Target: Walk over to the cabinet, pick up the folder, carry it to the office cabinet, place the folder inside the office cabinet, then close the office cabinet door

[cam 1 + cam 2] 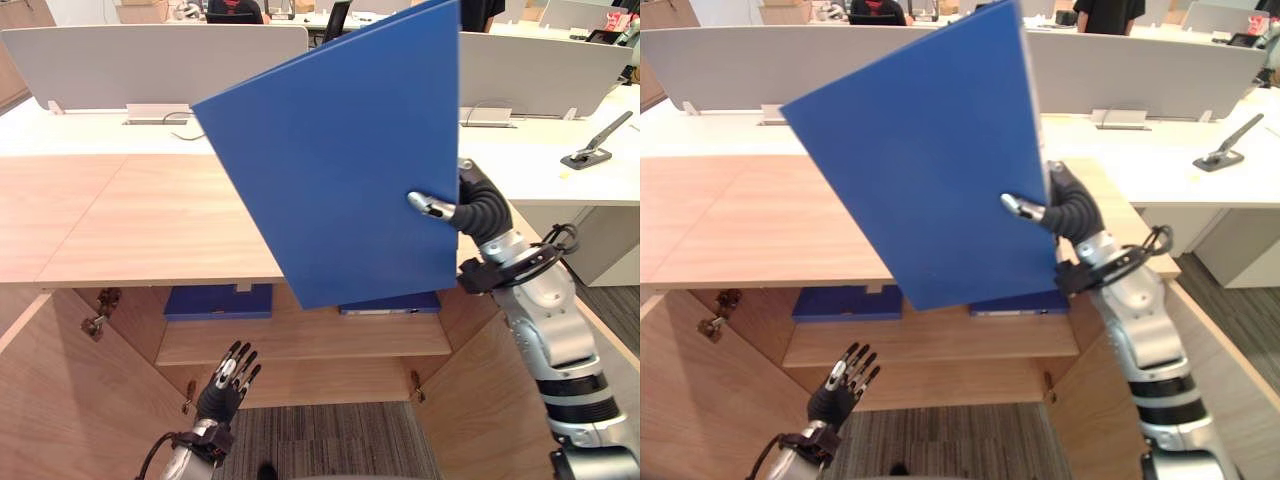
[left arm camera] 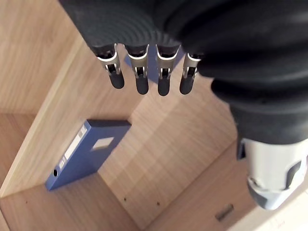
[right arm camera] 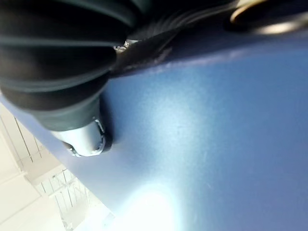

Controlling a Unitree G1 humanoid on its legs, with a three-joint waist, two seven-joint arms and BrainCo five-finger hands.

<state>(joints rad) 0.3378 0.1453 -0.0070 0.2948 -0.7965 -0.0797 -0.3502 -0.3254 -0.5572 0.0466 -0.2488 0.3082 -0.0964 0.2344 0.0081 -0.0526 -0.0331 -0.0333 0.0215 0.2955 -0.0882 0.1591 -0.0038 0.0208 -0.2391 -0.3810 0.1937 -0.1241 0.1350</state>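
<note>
Up high, right hand [image 1: 458,210] grips folder [image 1: 330,150] (plain blue).

The folder [image 1: 340,150] sits in my right robot hand [image 1: 462,208], above the counter [image 1: 150,215]; beyond my left robot hand [image 1: 222,392] a binder [image 1: 218,300] lies on the shelf [image 1: 300,338].

Plain blue folder [image 1: 340,150] – light wood-grain cabinet [image 1: 150,215] – blue shelved binders [image 1: 218,300]; grey striped carpet [image 1: 330,440].

Silver-grey jointed arms with black bands; left hand [image 1: 228,385] and right hand [image 1: 468,212]: dark ribbed covers, silver dark-tipped fingers.
</note>
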